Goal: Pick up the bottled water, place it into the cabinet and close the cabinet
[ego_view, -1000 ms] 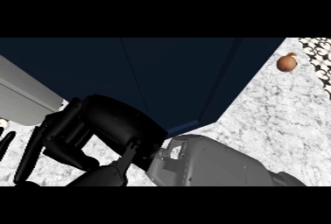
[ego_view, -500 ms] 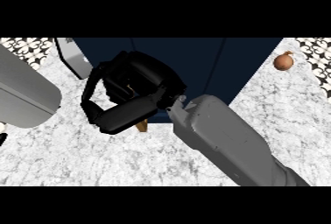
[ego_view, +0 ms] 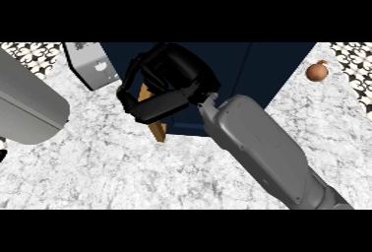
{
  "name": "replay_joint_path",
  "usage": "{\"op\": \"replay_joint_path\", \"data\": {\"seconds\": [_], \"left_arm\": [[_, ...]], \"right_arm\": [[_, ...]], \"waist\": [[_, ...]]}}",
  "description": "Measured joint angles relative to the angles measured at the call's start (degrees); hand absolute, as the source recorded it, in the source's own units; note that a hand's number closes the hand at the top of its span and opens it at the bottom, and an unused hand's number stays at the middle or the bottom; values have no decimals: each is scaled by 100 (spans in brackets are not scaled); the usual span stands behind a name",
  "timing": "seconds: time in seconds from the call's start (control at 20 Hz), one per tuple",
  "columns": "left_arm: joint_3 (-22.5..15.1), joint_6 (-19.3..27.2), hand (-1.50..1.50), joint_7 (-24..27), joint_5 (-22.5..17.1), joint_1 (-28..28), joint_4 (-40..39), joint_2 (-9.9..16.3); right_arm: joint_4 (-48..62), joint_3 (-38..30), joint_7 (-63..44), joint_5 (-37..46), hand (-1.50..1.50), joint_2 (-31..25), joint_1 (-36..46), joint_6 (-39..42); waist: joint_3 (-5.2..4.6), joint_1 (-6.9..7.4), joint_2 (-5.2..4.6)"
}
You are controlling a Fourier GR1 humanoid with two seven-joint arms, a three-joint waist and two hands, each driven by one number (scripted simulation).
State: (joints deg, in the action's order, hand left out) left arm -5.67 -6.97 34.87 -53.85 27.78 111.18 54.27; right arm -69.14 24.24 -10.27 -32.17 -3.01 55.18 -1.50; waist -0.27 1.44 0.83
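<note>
Right hand [ego_view: 170, 81] curled against navy cabinet [ego_view: 269, 69] at counter's [ego_view: 109, 162] far edge; contents, if any, hidden. Bottled water unseen. Left forearm [ego_view: 25, 106] cut off, hand hidden.

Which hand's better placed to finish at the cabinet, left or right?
Right, probably. The right hand is already at the dark blue cabinet, fingers curled beside a wooden edge. Of the left arm only the grey forearm shows at the view's left edge; its hand isn't visible.

The right hand [ego_view: 169, 81] reaches up at the end of its grey forearm, fingers curled; the left forearm [ego_view: 25, 106] lies at the left edge.
</note>
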Motion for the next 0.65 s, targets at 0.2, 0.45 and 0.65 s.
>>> {"op": "replay_joint_path", "data": {"seconds": [0.2,0.45,0.65], "left_arm": [[-27,30,-150,-126,37,-79,86,-51],[-38,137,-150,-269,34,-168,222,-108],[-15,156,-150,-385,6,-264,273,-114]], "right_arm": [[122,-57,79,56,150,5,30,81],[191,-81,203,137,-150,-35,50,162],[280,-89,331,207,-150,-68,89,283]], "waist": [[-15,11,22],[-44,37,29],[-58,54,31]]}}
